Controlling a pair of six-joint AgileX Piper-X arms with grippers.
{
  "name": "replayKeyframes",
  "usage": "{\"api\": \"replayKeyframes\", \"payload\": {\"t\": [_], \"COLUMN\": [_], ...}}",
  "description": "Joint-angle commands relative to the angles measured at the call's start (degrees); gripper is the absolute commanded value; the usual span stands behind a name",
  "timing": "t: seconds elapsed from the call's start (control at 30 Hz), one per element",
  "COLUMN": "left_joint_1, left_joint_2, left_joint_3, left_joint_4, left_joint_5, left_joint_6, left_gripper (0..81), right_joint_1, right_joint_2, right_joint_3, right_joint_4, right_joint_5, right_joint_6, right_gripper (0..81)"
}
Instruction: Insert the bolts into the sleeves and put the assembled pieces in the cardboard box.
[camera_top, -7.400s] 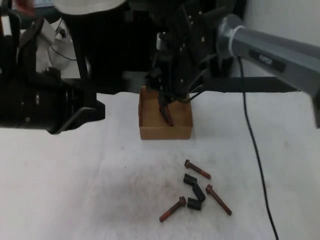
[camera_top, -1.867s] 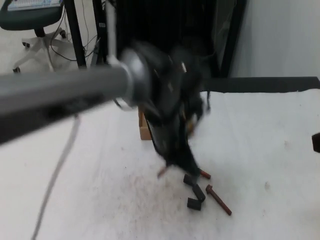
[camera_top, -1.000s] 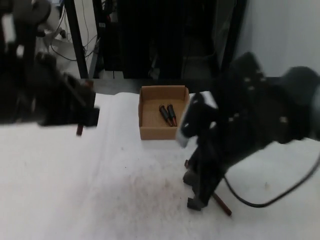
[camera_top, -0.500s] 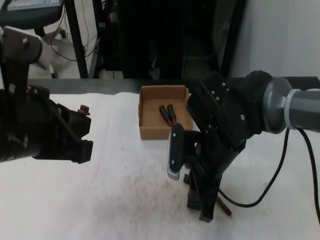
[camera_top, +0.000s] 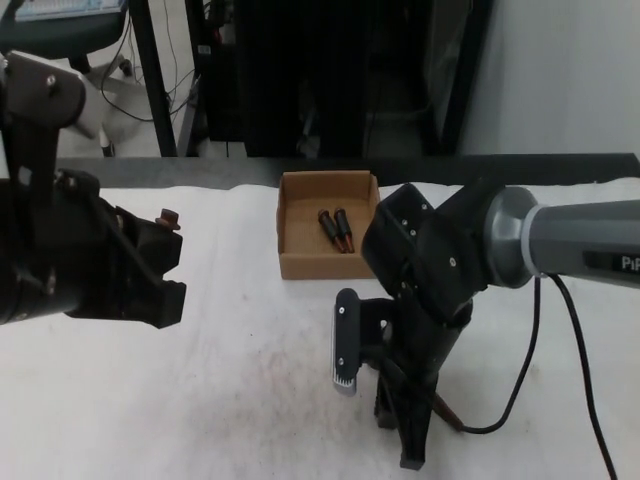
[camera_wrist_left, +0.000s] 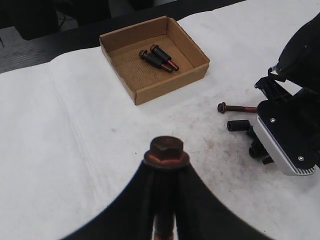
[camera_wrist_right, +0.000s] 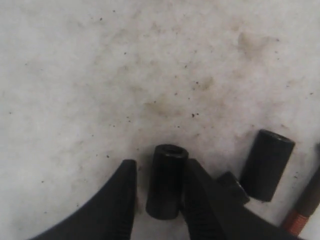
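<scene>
Grey tubular arm (camera_top: 585, 238), black cable (camera_top: 562, 330), black tapered right hand (camera_wrist_right: 161, 167)

A white cover (camera_top: 250, 300) spreads across the worktop (camera_top: 600, 165), marked with a brownish, speckled stain (camera_top: 270, 385) in its near middle and a faint crease running near to far on the left. The worktop's far edge shows as a dark strip. Behind it stand black upright posts (camera_top: 141, 75) and a dark mass of racking (camera_top: 320, 80) at centre. At far left an office chair (camera_top: 65, 30) sits on a pale floor (camera_top: 115, 125) with loose cables (camera_top: 172, 95) beside it. A plain light wall (camera_top: 560, 75) closes the far right.
</scene>
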Motion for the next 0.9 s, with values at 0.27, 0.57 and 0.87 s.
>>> {"api": "replayKeyframes", "payload": {"t": [0.27, 0.57, 0.87], "left_joint_1": [0.24, 0.24, 0.24], "left_joint_2": [-0.71, -0.71, -0.71], "left_joint_3": [-0.19, -0.19, -0.19], "left_joint_4": [-0.81, -0.81, -0.81], "left_joint_5": [0.44, 0.44, 0.44], "left_joint_6": [0.14, 0.14, 0.14], "left_gripper": [0.3, 0.3, 0.3], "right_joint_1": [0.02, 0.02, 0.02], "right_joint_2": [1.03, 1.80, 2.43], "right_joint_3": [-0.42, -0.42, -0.42], "right_joint_4": [-0.03, -0.03, -1.12], "right_joint_5": [1.32, 1.32, 4.25], "right_joint_6": [-1.75, -1.75, -1.75], "right_gripper": [30.0, 30.0, 25.4]}}
